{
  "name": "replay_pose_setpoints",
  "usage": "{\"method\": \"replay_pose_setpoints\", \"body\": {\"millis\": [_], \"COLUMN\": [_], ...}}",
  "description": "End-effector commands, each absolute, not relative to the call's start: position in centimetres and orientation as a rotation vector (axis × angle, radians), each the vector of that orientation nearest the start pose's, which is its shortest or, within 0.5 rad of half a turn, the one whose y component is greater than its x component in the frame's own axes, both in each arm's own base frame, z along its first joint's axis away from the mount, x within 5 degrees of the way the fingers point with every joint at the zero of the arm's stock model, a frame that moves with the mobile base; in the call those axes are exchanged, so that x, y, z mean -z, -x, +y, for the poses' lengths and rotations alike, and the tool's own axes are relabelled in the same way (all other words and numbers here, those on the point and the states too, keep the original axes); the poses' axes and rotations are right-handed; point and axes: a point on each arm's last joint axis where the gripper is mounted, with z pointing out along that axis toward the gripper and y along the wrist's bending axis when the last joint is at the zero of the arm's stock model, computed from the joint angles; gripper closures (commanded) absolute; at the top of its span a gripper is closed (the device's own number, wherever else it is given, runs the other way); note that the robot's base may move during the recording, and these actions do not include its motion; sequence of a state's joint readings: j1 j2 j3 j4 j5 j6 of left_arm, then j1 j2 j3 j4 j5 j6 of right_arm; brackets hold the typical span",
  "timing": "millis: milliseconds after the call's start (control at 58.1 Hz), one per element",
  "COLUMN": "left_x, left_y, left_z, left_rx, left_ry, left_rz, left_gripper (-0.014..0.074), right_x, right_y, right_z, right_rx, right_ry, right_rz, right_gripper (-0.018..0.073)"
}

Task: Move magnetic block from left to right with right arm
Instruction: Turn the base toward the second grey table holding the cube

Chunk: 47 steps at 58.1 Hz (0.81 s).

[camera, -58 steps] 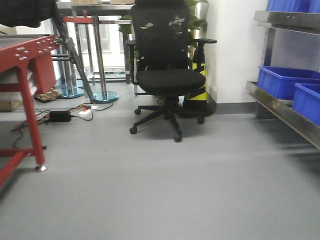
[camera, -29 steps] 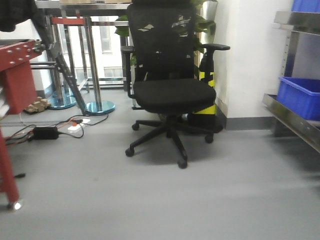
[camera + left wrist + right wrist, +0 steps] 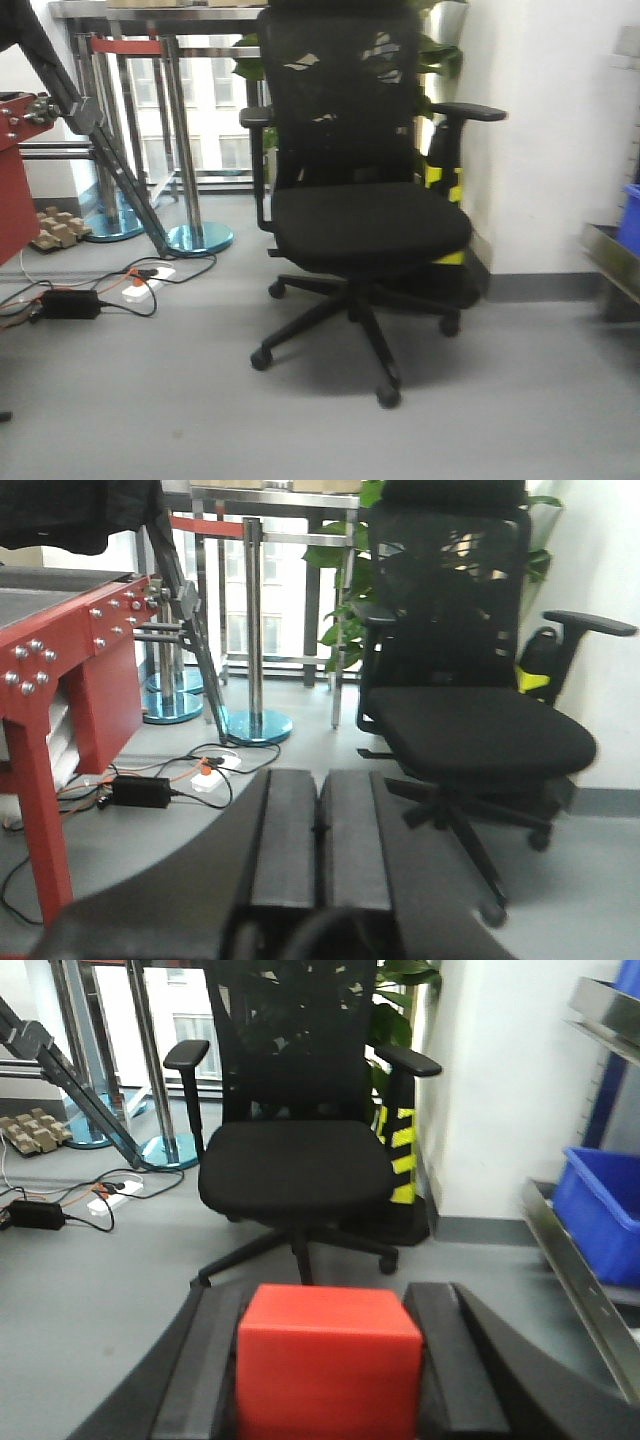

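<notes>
Before an office chair (image 3: pixel 295 1160), the left gripper (image 3: pixel 318 820) rests with fingers together while the right gripper (image 3: pixel 330 1365) clamps the magnetic block (image 3: pixel 328 1380); contact faces are hidden, so a shallow hold may slip, dropping it to the floor (image 3: pixel 90 1280).

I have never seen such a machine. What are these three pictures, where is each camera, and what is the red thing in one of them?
This is a wheeled robot with two arms. One camera looks forward from its body and sees a black office chair on a grey floor. The other two cameras sit on the wrists. The left wrist view shows the left gripper, its fingers pressed together with nothing between them. The right wrist view shows the right gripper holding a small red block between its fingers.
</notes>
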<state>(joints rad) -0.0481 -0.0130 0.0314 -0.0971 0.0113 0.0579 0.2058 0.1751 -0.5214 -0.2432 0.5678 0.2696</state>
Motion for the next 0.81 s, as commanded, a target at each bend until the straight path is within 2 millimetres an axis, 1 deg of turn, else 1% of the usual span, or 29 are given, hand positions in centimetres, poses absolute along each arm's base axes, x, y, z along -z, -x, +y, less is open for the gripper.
{"method": "replay_pose_setpoints", "body": {"millis": [0,791], "left_x": [-20.79,-20.79], "left_y": [-5.54,-5.54], "left_z": [-0.2,-0.2], "left_rx": [0.075,0.075], "left_ry": [0.007,0.007], "left_rz": [1.423,1.423], "left_gripper": [0.0722,0.0722], "right_x": [-33.95,-33.95], "right_y": [-3.93,-3.93], "right_z": [-0.32,-0.32], "right_rx": [-0.08,-0.08], "right_ry": [0.046,0.046], "right_rz": [1.596,1.596], "right_gripper": [0.0361,0.0361]}}
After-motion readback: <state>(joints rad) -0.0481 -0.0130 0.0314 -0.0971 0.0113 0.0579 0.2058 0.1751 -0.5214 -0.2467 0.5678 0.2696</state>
